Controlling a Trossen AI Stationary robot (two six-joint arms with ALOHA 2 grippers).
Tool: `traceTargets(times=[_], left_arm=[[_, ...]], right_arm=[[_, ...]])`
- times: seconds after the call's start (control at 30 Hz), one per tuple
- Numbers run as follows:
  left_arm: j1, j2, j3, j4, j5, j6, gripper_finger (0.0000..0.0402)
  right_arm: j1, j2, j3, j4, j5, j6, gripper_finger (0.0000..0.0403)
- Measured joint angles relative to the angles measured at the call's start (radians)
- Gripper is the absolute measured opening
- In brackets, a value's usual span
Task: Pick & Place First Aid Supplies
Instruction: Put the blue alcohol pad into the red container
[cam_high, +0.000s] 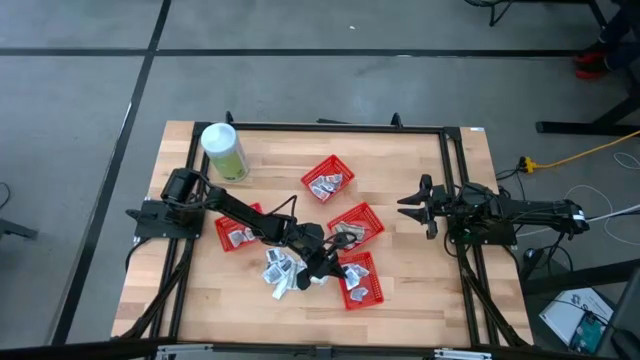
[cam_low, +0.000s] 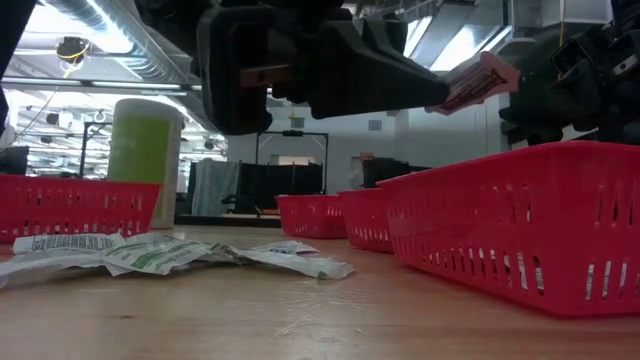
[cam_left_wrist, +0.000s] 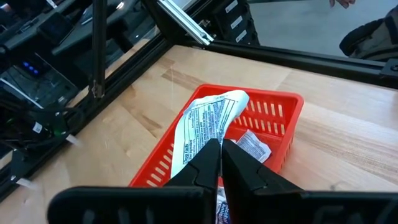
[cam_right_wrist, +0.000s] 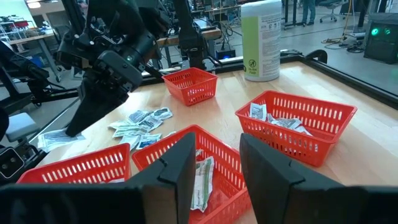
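The left hand (cam_left_wrist: 219, 158) pinches a packet (cam_left_wrist: 205, 127) over the lower-centre basket (cam_left_wrist: 283, 106). The right hand (cam_right_wrist: 214, 165), fingers apart, waits at right.

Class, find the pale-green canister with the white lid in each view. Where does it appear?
High view: canister upper left, near the table's far left corner.
Low view: left, behind a red basket.
Left wrist view: not in it.
Right wrist view: upper right.
Shared landmark: the red baskets, in all four views.
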Motion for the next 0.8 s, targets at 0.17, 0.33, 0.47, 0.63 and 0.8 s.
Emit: traceTargets(times=[0.17, 0.33, 0.47, 0.63, 0.8], left_arm=[[0.001, 0.0, 0.0, 0.0, 0.0, 0.0, 0.0009], [0.001, 0.0, 0.0, 0.0, -0.011, -0.001, 0.0019], [0.001, 0.0, 0.0, 0.006, -0.033, -0.023, 0.004], [0.002, -0.001, 0.0, 0.007, -0.064, -0.026, 0.0077], [0.002, -0.002, -0.001, -0.02, -0.065, -0.019, 0.0103]], right_arm=[[0.0, 0.0, 0.0, 0.0, 0.0, 0.0, 0.0126], [0.0, 0.0, 0.0, 0.0, 0.0, 0.0, 0.0126], [0.0, 0.0, 0.0, 0.0, 0.0, 0.0, 0.0126], [0.0, 0.0, 0.0, 0.0, 0.0, 0.0, 0.0126], [0.0, 0.0, 0.0, 0.0, 0.0, 0.0, 0.0126]])
